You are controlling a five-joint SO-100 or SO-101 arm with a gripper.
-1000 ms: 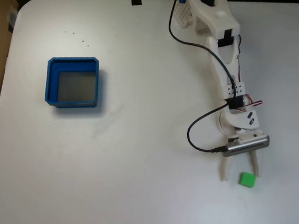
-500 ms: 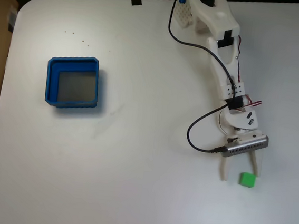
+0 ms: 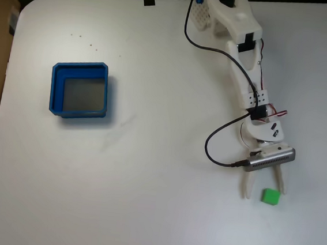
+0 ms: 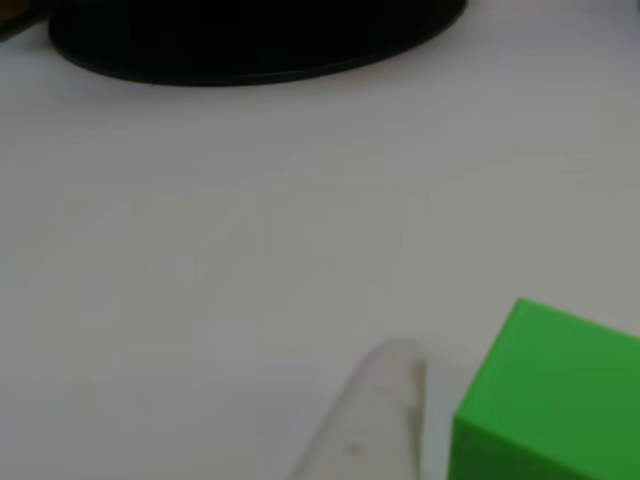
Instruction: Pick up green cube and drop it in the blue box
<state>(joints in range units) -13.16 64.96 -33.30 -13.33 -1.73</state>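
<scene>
Fixed view: blue box [image 3: 81, 90] at left on white table [image 3: 134, 183], well apart from the rest. Gripper [image 3: 262, 193] at right, jaws spread, nothing held. Green cube [image 3: 270, 196] on table between fingertips, against right finger [image 3: 277, 183].

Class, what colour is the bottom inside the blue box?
Grey, inside the blue box; clearest in the fixed view.
</scene>
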